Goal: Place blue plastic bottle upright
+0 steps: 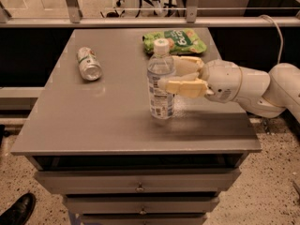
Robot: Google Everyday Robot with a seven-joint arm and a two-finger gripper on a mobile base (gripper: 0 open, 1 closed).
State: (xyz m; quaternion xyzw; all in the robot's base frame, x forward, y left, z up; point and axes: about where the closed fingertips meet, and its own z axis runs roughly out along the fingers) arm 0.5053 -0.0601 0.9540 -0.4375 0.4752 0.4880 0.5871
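The blue plastic bottle (161,86) is clear with a white cap and a pale blue-and-white label. It stands upright near the middle right of the grey table (93,121), and its base looks to be resting on the top. My gripper (168,74) reaches in from the right and is opening around the bottle's middle. One cream finger (183,86) lies across the bottle's near side and the other sits behind it.
A silver drink can with a green band (88,63) lies on its side at the back left. A green snack bag (177,40) lies at the back, just behind the bottle. The table's right edge is close under my arm (243,86). Drawers sit below the top.
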